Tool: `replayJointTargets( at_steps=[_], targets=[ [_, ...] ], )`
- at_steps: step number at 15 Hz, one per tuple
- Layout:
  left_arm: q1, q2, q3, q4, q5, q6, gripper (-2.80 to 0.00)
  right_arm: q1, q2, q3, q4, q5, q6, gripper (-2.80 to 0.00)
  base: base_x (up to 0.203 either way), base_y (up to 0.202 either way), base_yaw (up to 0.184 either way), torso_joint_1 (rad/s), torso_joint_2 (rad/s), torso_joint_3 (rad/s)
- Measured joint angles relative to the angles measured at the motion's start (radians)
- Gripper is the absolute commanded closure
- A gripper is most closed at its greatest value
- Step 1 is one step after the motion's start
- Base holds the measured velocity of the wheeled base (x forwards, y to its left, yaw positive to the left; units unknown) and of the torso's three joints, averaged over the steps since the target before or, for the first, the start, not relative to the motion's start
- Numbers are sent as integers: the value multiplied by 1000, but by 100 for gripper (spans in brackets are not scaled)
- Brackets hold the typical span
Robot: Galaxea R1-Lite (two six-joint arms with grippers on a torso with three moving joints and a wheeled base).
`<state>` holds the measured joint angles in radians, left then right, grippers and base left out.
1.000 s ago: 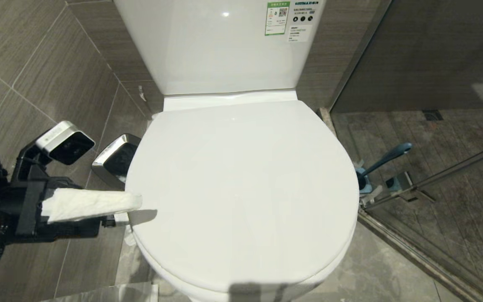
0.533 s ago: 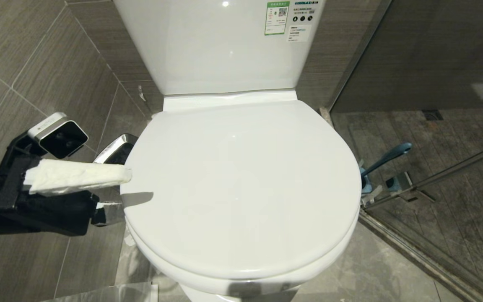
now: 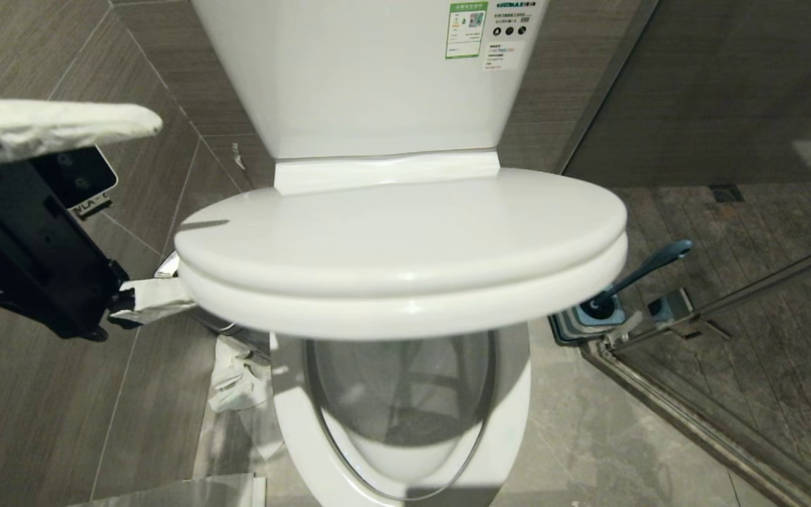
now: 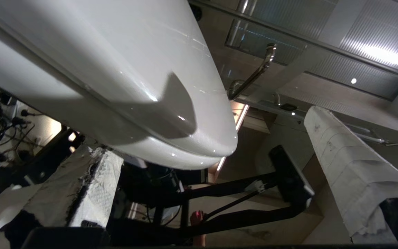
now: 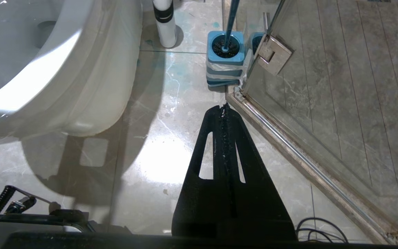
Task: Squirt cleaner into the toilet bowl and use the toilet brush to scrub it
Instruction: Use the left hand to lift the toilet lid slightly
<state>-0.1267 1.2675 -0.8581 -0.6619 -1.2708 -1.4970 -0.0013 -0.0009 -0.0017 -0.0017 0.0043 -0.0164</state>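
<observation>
The toilet bowl (image 3: pixel 291 429) shows below its white lid and seat (image 3: pixel 398 246), which stand tilted up together about halfway. My left gripper (image 3: pixel 170 211) is open at the lid's left edge. One paper-wrapped finger (image 3: pixel 60 123) is above the edge and the other (image 3: pixel 155 299) sits under the seat. In the left wrist view the seat edge (image 4: pixel 171 138) lies between the wrapped fingers (image 4: pixel 92 186). The toilet brush (image 3: pixel 648 266) leans in its blue holder (image 5: pixel 225 58) to the right of the toilet. My right gripper (image 5: pixel 224 107) is shut and empty above the floor, short of the holder. I cannot make out the cleaner.
A chrome-rimmed bin (image 3: pixel 170 266) is mostly hidden behind the seat's left edge, with crumpled paper (image 3: pixel 236 380) on the floor below it. The glass shower door and its track (image 3: pixel 694 422) close off the right side. A white upright tube with a dark band (image 5: pixel 164 20) stands beside the holder.
The lid and seat have swung up from lying flat, and the bowl now shows. My left gripper rose and rolled with the lid edge between its open fingers. The right arm has not moved.
</observation>
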Motion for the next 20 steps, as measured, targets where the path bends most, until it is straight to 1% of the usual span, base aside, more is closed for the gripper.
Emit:
replayJointTargets(
  at_steps=[3, 5, 6, 8, 10, 14, 20],
  targets=[
    [0, 7, -21, -227, 20, -237, -280, -1, 0, 0, 1, 0, 0, 0, 0, 0, 0, 0, 0, 0],
    [3, 17, -55, -310, 39, -346, -280, 0, 0, 0, 1, 0, 0, 0, 0, 0, 0, 0, 0, 0],
    [3, 25, -73, -339, 51, -380, -280, -1, 0, 0, 0, 0, 0, 0, 0, 0, 0, 0, 0, 0],
    [7, 43, -112, -360, 72, -403, -280, 0, 0, 0, 0, 0, 0, 0, 0, 0, 0, 0, 0, 0],
    [7, 65, -153, -363, 92, -404, -280, 0, 0, 0, 0, 0, 0, 0, 0, 0, 0, 0, 0, 0],
    [14, 136, -252, -407, 146, -404, -280, 0, 0, 0, 0, 0, 0, 0, 0, 0, 0, 0, 0, 0],
    [40, 281, -473, -422, 238, -409, -280, 0, 0, 0, 0, 0, 0, 0, 0, 0, 0, 0, 0, 0]
  ],
)
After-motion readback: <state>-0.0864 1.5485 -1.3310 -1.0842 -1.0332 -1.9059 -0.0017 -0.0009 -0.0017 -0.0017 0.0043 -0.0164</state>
